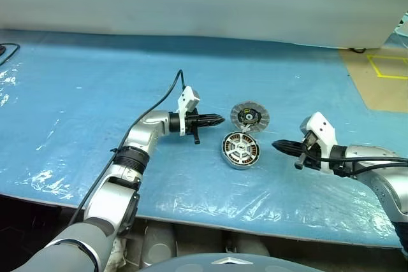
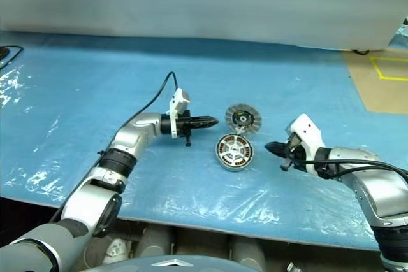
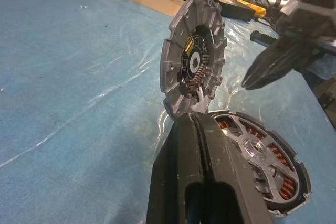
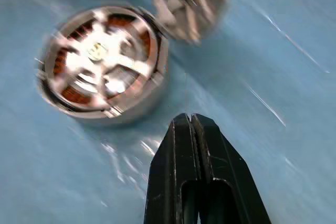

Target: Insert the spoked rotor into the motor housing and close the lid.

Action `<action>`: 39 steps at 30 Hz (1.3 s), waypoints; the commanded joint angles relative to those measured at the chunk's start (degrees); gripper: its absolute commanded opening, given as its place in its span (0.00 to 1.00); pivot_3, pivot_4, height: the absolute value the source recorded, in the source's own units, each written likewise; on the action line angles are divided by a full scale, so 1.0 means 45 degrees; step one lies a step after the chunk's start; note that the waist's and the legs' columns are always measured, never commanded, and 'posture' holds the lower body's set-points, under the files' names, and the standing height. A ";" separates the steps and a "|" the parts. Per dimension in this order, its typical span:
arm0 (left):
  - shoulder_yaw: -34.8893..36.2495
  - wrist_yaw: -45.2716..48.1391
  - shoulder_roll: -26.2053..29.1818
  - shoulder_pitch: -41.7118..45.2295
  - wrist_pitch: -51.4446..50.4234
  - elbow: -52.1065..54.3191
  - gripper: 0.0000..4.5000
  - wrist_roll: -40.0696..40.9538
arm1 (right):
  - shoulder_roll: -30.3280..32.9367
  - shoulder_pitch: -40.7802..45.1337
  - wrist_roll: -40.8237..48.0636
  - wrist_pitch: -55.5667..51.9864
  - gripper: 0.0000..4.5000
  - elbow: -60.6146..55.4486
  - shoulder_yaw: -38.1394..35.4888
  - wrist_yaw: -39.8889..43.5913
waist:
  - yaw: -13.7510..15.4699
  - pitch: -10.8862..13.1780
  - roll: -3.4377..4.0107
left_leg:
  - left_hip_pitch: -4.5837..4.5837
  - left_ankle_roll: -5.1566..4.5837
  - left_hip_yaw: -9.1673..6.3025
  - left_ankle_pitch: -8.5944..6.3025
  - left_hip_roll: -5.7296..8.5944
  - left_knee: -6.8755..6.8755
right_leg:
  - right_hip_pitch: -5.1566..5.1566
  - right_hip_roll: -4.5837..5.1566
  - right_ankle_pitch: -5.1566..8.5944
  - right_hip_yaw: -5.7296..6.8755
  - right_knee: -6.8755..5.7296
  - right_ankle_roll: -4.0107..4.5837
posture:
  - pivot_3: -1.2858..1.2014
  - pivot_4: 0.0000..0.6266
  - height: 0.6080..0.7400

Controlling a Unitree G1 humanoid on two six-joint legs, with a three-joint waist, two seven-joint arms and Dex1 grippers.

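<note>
The motor housing (image 1: 231, 159) lies on the blue table, a silver puck with copper windings. The spoked rotor (image 1: 241, 150) sits inside it, its silvery spokes over the coils. Just behind it the lid (image 1: 249, 116), a ribbed silver disc with a dark centre, stands tilted, with its lower edge by the housing's rim; the left wrist view shows the lid (image 3: 193, 61) face-on above the housing (image 3: 262, 174). My left gripper (image 1: 217, 120) is shut and empty, its tips close to the lid's left edge. My right gripper (image 1: 275, 145) is shut and empty, a short way right of the housing (image 4: 102, 64).
The table is covered by a blue plastic sheet (image 1: 76, 87), with its front edge near me. A brown surface with yellow tape (image 1: 382, 71) lies at the far right. A black cable (image 1: 169, 93) arcs from my left wrist.
</note>
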State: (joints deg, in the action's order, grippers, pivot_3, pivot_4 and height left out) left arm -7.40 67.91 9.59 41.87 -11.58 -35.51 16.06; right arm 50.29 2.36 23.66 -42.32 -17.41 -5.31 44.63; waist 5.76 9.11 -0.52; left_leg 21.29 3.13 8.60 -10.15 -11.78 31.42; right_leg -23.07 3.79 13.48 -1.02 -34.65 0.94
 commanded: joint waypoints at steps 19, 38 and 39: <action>0.0179 0.0644 0.0484 -0.0295 -0.0489 0.0543 0.01 0.0173 | -0.5328 0.4963 0.2104 0.1510 0.00 0.2868 -0.0970 -0.0977 | -0.0061 0.0005 0.0009 | 0.0046 -0.0002 0.0002 0.0003 0.0000 0.0008 | -0.0038 -0.0003 -0.0025 0.0008 -0.0022 -0.0037 | 0.52 0.24 1.00; 0.0299 0.0323 0.0623 -0.0360 -0.0215 0.0377 0.01 0.0067 | -0.2657 0.2244 0.0883 -0.0086 0.00 0.0122 0.2533 0.0200 | -0.0051 0.0005 0.0008 | 0.0007 0.0001 -0.0002 0.0001 -0.0010 0.0028 | -0.0008 -0.0001 0.0003 0.0005 -0.0022 0.0009 | 0.52 0.24 1.00; 0.0301 0.0310 0.0620 -0.0359 -0.0195 0.0370 0.01 0.0060 | -0.2990 0.2311 0.1164 0.0004 0.00 0.0167 0.2160 0.0039 | -0.0048 0.0005 0.0005 | 0.0006 0.0001 -0.0001 0.0001 -0.0008 0.0033 | -0.0004 0.0000 0.0004 0.0003 -0.0022 0.0010 | 0.52 0.24 1.00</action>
State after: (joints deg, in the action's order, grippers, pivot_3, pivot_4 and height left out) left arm -6.64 69.46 12.37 39.69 -13.51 -34.84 16.16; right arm 38.26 12.81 29.09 -42.84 -17.46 6.11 46.96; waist 5.54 9.13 -0.49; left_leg 21.31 3.13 8.60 -10.15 -11.83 31.59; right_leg -23.07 3.79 13.49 -1.01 -34.74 0.99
